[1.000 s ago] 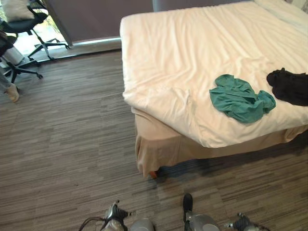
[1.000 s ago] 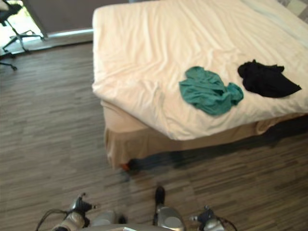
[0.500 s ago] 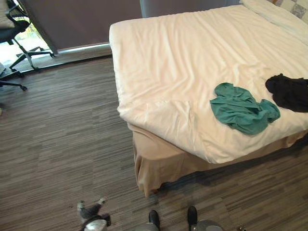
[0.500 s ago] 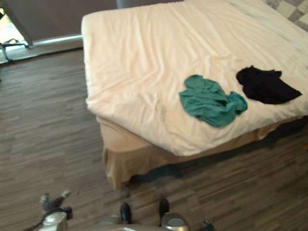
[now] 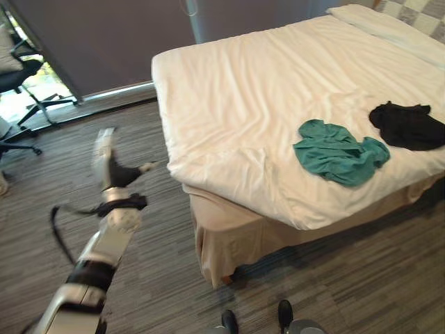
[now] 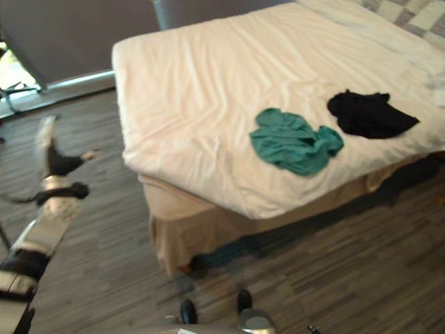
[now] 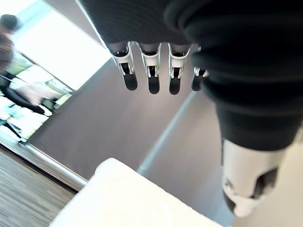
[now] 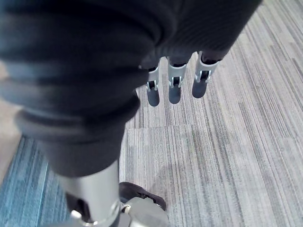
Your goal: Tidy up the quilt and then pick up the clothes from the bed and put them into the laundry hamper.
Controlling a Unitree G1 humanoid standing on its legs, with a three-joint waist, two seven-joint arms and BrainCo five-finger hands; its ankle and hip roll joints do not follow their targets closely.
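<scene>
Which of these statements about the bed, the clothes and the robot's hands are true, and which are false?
1. A green garment lies on the quilt. True.
2. The black garment lies on the floor. False: it lies on the quilt, beside the green one.
3. The left hand holds the green garment. False: it is raised over the floor beside the bed, fingers straight, holding nothing.
4. The right hand hangs over the floor with straight fingers. True.
5. Both garments lie near the bed's close edge. True.
</scene>
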